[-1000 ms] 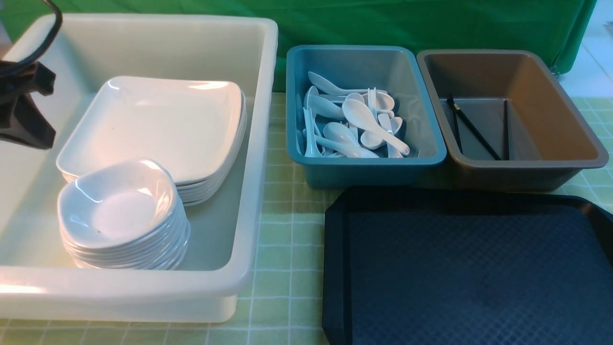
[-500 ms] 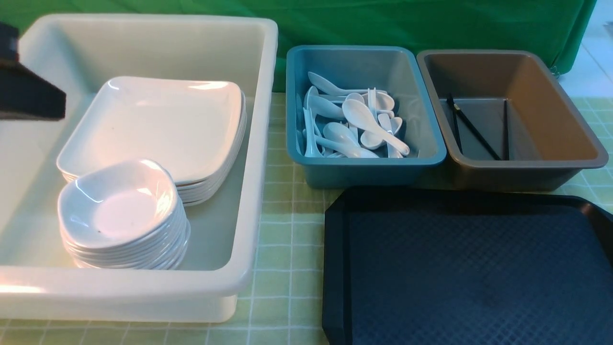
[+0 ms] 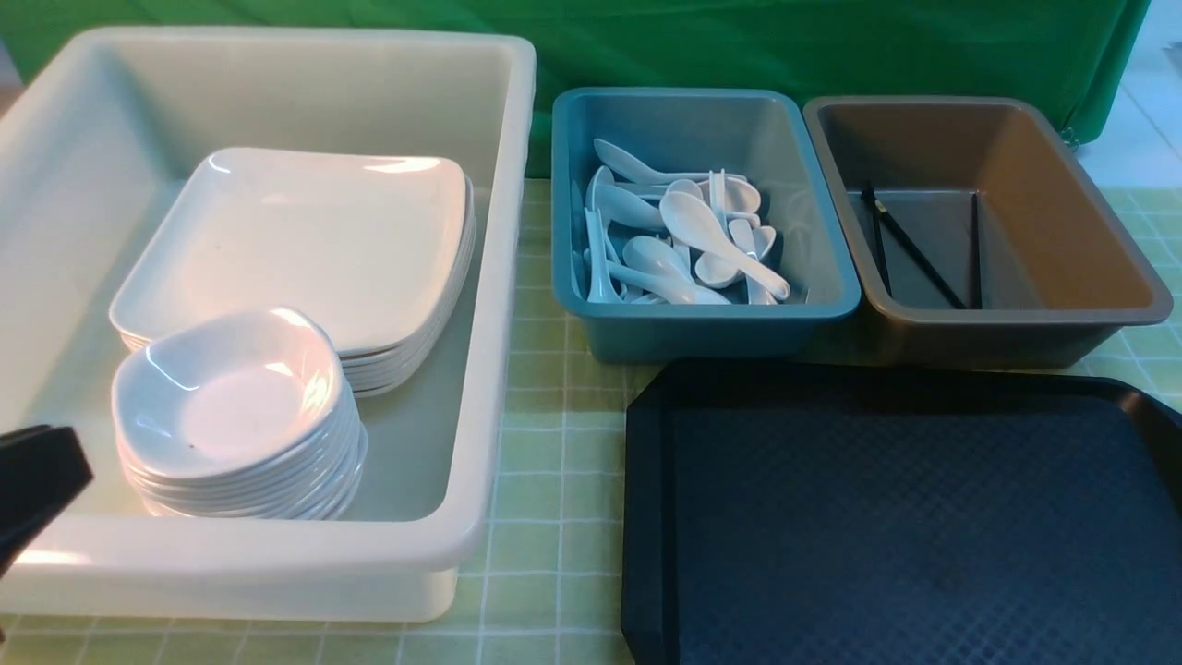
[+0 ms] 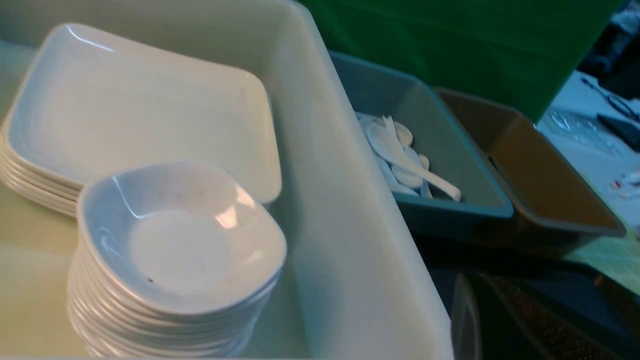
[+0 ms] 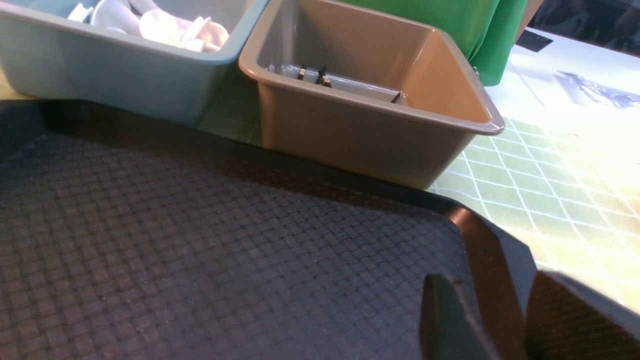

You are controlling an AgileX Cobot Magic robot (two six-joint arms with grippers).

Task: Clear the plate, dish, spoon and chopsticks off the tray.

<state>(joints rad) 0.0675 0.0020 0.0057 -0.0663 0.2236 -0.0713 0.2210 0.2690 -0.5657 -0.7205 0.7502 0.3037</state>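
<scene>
Only a dark tip of the left gripper (image 3: 32,480) is seen – shut; the right gripper's (image 5: 500,320) cropped jaws are parted, nothing held.

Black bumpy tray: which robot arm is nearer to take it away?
Probably right. The right gripper hangs open over a corner of the black diamond-textured plastic tray; the left gripper is by the big white plastic tub.
</scene>
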